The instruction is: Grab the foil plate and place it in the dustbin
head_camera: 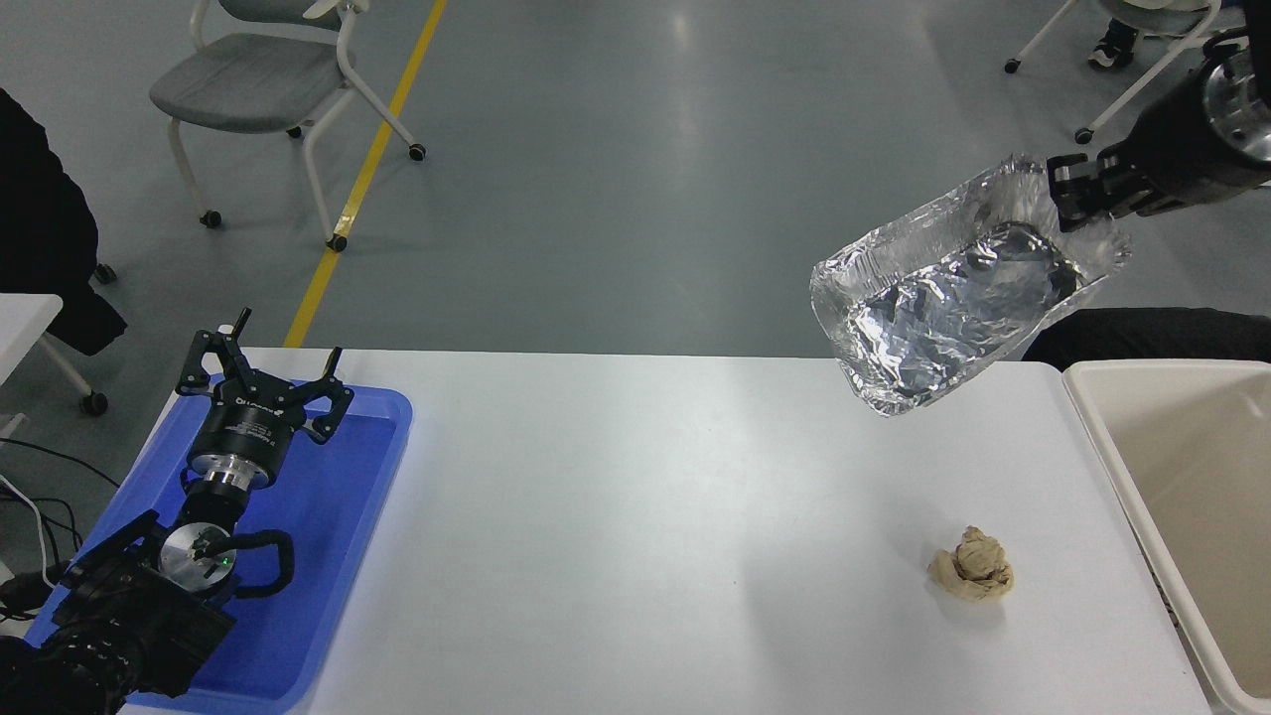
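Observation:
The foil plate (943, 298) is a shiny silver tray with wrinkled walls, held tilted in the air above the table's far right edge. My right gripper (1077, 194) comes in from the upper right and is shut on the plate's far rim. The dustbin (1102, 437) is a cream-beige bin at the right edge of the table; the plate hangs up and to the left of it. My left gripper (260, 372) is parked at the lower left over a blue tray, open and empty.
A flat blue tray (367, 467) lies at the table's left end. A small tan lump (973, 566) sits on the white table (616, 516) near the bin. Chairs (268, 79) stand on the floor beyond. A dark-clothed person (45, 228) is at the left edge.

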You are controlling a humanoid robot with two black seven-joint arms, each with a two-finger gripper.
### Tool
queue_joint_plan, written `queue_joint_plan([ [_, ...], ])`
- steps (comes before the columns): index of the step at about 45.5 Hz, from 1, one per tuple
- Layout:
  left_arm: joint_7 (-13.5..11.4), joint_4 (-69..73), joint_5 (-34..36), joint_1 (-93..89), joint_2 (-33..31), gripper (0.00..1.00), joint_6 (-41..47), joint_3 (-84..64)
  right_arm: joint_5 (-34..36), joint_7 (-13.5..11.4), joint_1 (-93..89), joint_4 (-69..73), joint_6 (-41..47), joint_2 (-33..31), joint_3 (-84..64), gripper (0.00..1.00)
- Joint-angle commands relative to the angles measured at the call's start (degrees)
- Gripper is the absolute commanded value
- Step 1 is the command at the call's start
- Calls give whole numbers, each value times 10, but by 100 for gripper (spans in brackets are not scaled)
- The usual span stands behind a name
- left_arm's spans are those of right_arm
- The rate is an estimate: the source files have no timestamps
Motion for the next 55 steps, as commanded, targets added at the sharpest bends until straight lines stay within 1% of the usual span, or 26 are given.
queue_joint_plan([
  [1, 0, 0, 0, 0, 0, 100, 0, 0, 1, -1, 17, 2, 8, -14, -23, 0],
  [5, 0, 0, 0, 0, 0, 100, 0, 0, -4, -2, 13, -2, 18, -27, -26, 0],
  [10, 0, -2, 0, 0, 0, 100, 0, 0, -17, -5, 4, -18, 22, -64, -27, 0],
  [16, 0, -2, 0, 0, 0, 100, 0, 0, -68, -4, -29, -68, 32, -123, -26, 0],
  [19, 0, -2, 0, 0, 0, 100, 0, 0, -104, -1, -59, -116, 32, -161, -17, 0],
  [23, 0, 0, 0, 0, 0, 100, 0, 0, -132, 4, -104, -179, 32, -200, -10, 0],
  [27, 0, -2, 0, 0, 0, 100, 0, 0, -138, 24, -162, -251, 30, -233, 1, 0],
  [33, 0, 0, 0, 0, 0, 100, 0, 0, -138, 62, -279, -351, 21, -242, 48, 0],
  [37, 0, 0, 0, 0, 0, 100, 0, 0, -137, 75, -370, -415, 9, -243, 106, 0],
  [40, 0, 0, 0, 0, 0, 100, 0, 0, -135, 79, -441, -460, 1, -238, 157, 0],
  [44, 0, 0, 0, 0, 0, 100, 0, 0, -133, 79, -538, -498, -19, -225, 239, 0],
  [48, 0, 0, 0, -1, 0, 100, 0, 0, -133, 78, -632, -522, -64, -203, 316, 0],
  [52, 0, 0, 0, 0, 0, 100, 0, 0, -126, 77, -707, -543, -111, -184, 354, 0],
  [55, 0, 0, 0, 0, 0, 100, 0, 0, -120, 76, -753, -559, -136, -157, 382, 0],
])
